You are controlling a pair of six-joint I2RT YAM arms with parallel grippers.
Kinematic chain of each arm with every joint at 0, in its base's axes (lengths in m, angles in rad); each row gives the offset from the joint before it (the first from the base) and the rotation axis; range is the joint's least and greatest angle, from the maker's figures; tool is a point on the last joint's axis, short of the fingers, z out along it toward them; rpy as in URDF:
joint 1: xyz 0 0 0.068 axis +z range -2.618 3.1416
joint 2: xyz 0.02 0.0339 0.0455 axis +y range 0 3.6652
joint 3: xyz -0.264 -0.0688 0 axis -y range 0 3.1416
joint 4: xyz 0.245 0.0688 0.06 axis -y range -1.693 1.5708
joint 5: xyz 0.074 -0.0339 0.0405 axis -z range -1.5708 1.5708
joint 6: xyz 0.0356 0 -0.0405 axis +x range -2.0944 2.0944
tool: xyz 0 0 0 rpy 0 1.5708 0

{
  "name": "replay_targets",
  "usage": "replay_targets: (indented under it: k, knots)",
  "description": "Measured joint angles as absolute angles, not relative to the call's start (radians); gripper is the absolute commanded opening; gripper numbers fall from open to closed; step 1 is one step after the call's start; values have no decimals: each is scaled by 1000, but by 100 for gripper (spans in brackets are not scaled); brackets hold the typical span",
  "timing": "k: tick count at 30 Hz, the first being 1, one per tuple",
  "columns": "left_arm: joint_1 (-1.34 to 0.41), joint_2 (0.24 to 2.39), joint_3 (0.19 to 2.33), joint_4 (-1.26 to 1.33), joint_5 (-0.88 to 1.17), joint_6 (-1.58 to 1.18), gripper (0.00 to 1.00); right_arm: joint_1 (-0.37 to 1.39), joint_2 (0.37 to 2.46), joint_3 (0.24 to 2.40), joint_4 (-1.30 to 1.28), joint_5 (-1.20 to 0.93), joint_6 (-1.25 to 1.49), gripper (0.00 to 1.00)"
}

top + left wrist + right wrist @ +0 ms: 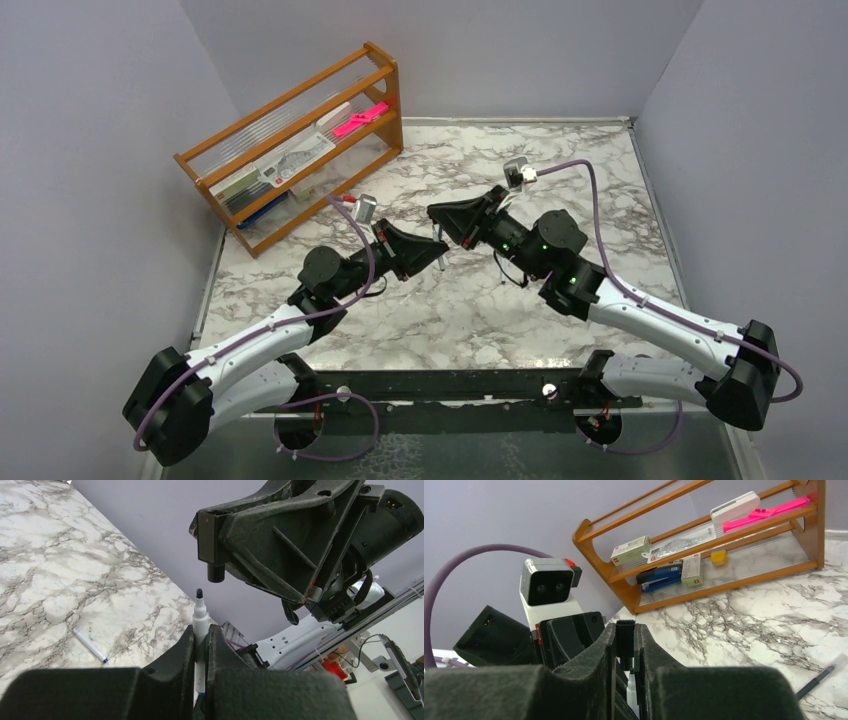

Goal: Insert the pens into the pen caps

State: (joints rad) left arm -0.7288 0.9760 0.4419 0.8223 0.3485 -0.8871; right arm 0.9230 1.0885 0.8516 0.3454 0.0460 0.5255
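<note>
My left gripper (201, 636) is shut on a white pen (200, 616) that stands upright with its black tip pointing up. My right gripper (625, 636) is shut on a black pen cap (625, 639), its open end facing down. In the left wrist view the cap (215, 572) hangs just above and slightly right of the pen tip, with a small gap between them. From above, the two grippers (432, 250) (442, 220) meet over the middle of the table. A second white pen (89, 645) lies on the marble. A thin dark pen (815, 682) lies on the table at the right edge of the right wrist view.
A wooden rack (300, 140) stands at the back left, holding a flat pink object (360, 120), a stapler and small boxes. Grey walls close in the marble table (560, 180) on three sides.
</note>
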Motion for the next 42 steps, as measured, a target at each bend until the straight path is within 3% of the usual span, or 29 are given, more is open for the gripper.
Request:
replay_targets:
  k: [42]
  knots:
    - [-729, 971, 447, 822, 348, -888, 0, 923, 1105, 827, 376, 31, 519, 1]
